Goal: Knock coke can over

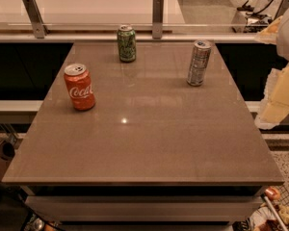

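The counter [144,148] fills the camera view, its bare front edge closest. Farther back on its left side stands the coke can [79,87], upright with its script facing forward. It is well apart from the green can [126,43] at the rear and the silver can [199,63] toward the rear right.

The end effector [278,97] hangs at the right border of the view, beyond the counter's right edge and well away from the coke can. Nothing shows in its grasp, and it is fully open.

The step in hand looks like the approach, since the can is not yet tipped. To do it well, I would cross in front of the silver can and meet the coke can high on its wall, so it topples rather than slides. The tap should be short, because the counter's left edge is near.
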### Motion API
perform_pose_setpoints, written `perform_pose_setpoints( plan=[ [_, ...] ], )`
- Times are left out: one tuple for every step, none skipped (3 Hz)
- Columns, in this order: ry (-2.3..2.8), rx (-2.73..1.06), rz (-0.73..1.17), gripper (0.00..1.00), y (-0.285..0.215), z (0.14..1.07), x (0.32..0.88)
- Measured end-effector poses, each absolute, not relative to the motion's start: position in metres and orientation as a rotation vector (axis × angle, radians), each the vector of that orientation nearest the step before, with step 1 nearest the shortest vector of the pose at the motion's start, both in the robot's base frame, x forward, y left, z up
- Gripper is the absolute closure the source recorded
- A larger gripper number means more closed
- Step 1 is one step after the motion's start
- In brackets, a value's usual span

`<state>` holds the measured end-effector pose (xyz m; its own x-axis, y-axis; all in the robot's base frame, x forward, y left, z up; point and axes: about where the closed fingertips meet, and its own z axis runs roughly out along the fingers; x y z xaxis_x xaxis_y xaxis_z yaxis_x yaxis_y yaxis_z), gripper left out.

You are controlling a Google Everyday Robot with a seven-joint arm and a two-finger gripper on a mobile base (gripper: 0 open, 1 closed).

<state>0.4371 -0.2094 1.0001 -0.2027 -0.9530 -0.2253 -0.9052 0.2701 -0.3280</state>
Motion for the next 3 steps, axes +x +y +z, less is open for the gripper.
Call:
perform_pose_setpoints(
  plan=[
    [2.168,-1.686,-0.173,0.0,-0.209,1.0,0.437],
    [2.148,-1.649,-0.102,0.0,-0.201,0.999,0.433],
    [2.08,-1.574,0.036,0.0,-0.182,0.989,0.424]
  ],
)
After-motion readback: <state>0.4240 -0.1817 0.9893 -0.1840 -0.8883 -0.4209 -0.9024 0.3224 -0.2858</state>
